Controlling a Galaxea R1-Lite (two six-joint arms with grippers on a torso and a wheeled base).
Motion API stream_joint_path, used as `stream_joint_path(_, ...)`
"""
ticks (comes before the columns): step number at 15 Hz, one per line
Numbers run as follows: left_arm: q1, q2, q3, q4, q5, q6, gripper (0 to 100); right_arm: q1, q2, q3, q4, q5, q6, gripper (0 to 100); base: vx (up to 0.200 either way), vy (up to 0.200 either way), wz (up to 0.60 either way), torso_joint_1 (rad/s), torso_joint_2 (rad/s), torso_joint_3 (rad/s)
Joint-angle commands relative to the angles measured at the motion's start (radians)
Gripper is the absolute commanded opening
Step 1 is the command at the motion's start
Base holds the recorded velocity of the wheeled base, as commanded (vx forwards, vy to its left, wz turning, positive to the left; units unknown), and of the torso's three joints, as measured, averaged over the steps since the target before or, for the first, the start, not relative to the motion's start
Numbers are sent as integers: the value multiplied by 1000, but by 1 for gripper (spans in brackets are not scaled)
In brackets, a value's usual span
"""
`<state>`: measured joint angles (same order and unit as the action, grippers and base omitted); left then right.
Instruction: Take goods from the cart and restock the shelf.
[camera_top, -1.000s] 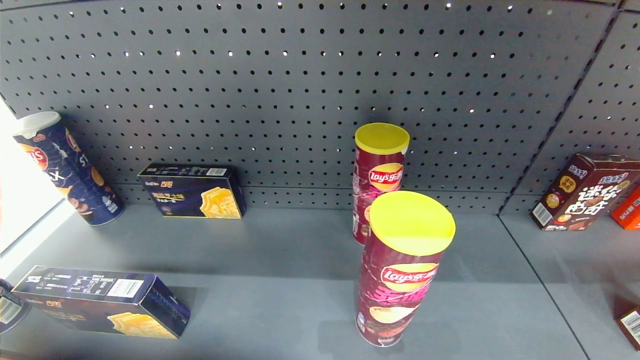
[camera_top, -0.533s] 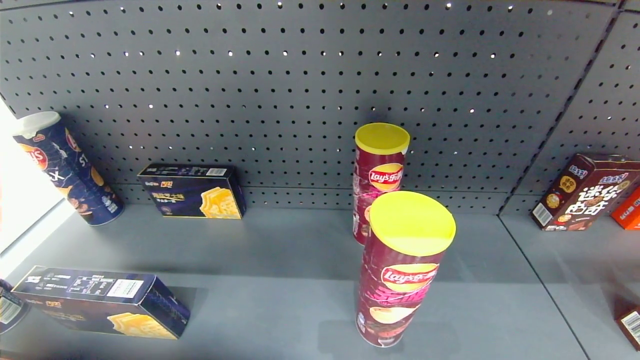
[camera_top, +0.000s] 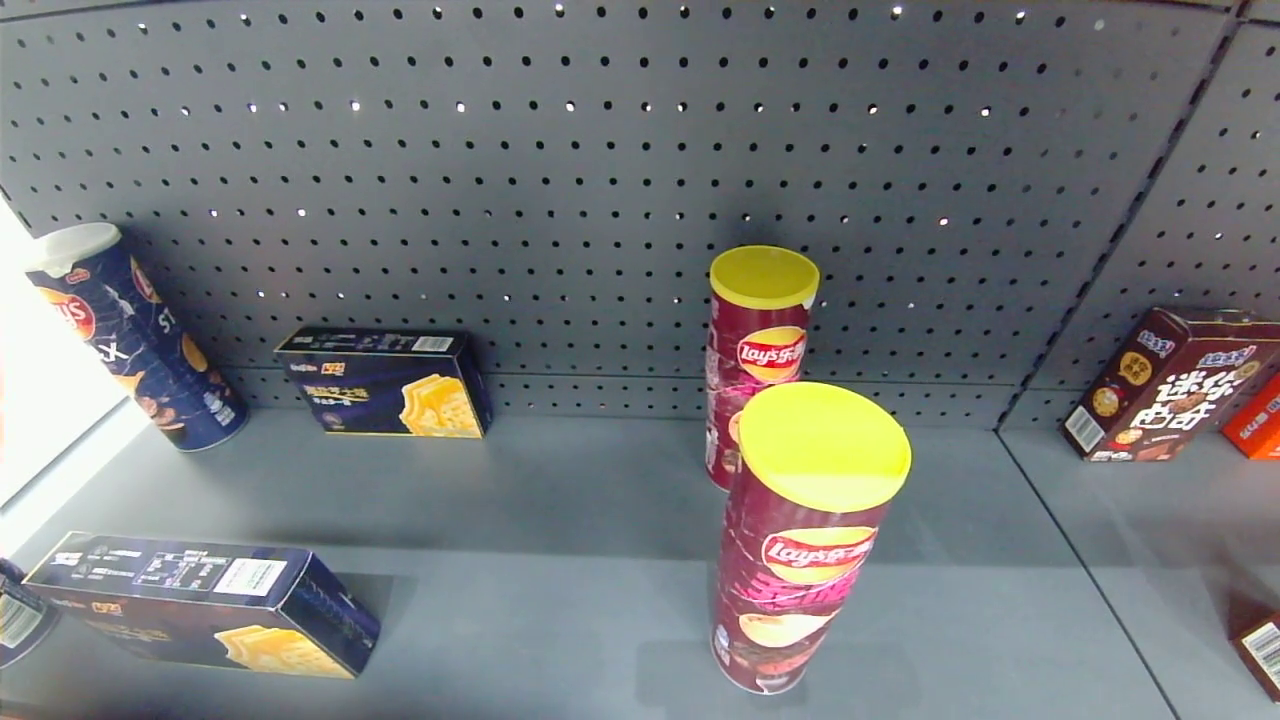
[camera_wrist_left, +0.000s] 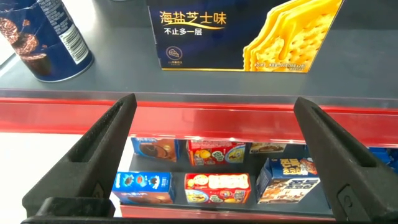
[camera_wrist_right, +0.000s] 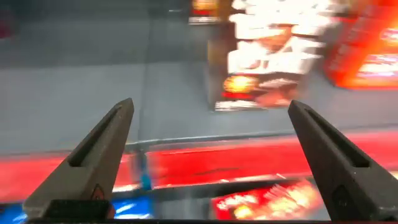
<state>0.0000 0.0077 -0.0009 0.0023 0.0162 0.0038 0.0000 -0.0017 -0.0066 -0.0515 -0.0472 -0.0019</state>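
Two maroon chip cans with yellow lids stand upright on the grey shelf (camera_top: 560, 520), one near the front (camera_top: 800, 560) and one behind it by the pegboard (camera_top: 760, 340). My left gripper (camera_wrist_left: 212, 99) is open and holds nothing. It faces the shelf's red front edge (camera_wrist_left: 211, 118), with a dark blue cracker box (camera_wrist_left: 242, 34) and a blue chip can (camera_wrist_left: 50, 37) just beyond it. My right gripper (camera_wrist_right: 210, 102) is also open and holds nothing. It faces the red shelf edge (camera_wrist_right: 249, 165) below a brown snack box (camera_wrist_right: 267, 56).
A blue chip can (camera_top: 130, 340) leans at the far left. Two dark blue cracker boxes lie at the back (camera_top: 390, 385) and front left (camera_top: 210, 605). A brown box (camera_top: 1165, 385) and an orange box (camera_top: 1255, 420) stand in the right bay. Several packs (camera_wrist_left: 217, 186) fill the lower shelf.
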Motion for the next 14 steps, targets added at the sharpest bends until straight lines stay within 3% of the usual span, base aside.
stream_joint_path(1,0,2,-1,1,-1,1,100,-2,2,-18,56,44,-6,100,0,0,0,0,0,0)
stream_joint_path(2,0,2,-1,1,1,1,100,-2,2,-23,62,-52,0,100,0,0,0,0,0,0)
stream_joint_path(3,0,2,-1,-1,2,-2,100,-2,2,-7,25,-256,17,100,0,0,0,0,0,0)
stream_joint_path(4,0,2,-1,-1,4,-4,100,0,2,5,-4,-275,13,100,0,0,0,0,0,0)
stream_joint_path(6,0,2,-1,1,-1,-1,100,0,2,7,39,79,-26,100,0,0,0,0,0,0)
stream_joint_path(14,0,2,-1,-1,4,-5,100,0,2,5,51,66,-13,100,0,0,0,0,0,0)
